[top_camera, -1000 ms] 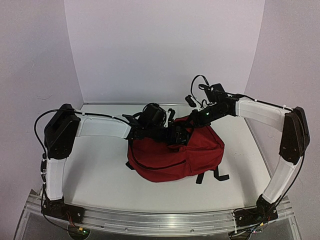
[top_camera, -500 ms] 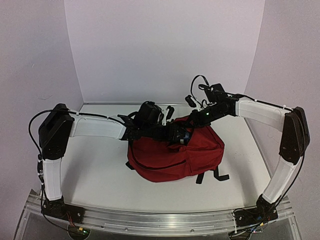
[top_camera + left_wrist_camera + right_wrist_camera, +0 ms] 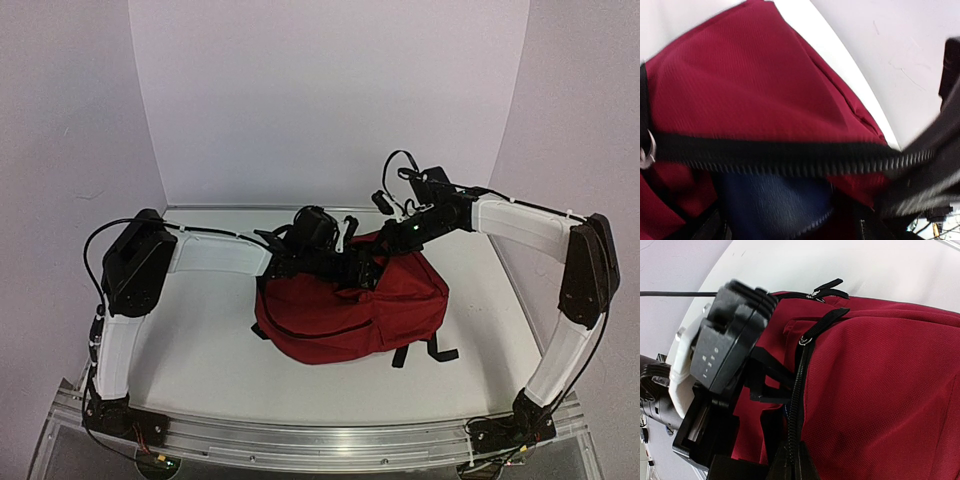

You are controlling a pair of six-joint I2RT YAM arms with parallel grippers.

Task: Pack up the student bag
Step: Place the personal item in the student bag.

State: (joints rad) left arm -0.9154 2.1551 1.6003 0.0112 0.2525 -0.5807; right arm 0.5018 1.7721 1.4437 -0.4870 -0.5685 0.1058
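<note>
Left arm (image 3: 140,262) swings back right since half second ago, pressing left gripper (image 3: 362,268) into mouth of student bag (image 3: 340,315). Bag lies mid-table (image 3: 200,350), main zipper undone. Right gripper (image 3: 790,462) pinched shut on zipper trim (image 3: 790,160), holding flap up. Left jaws buried in opening; they're spread, not holding. Blue patch (image 3: 770,200) inside: maybe book. I see no loose items outside bag, so I judge loading nearly done; zipping remains.

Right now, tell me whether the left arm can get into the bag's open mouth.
Probably yes. The left gripper sits at the mouth of the bag, with a blue object showing under the zipper edge and nothing across the gap. The right gripper seems to pinch that edge, holding it.
</note>
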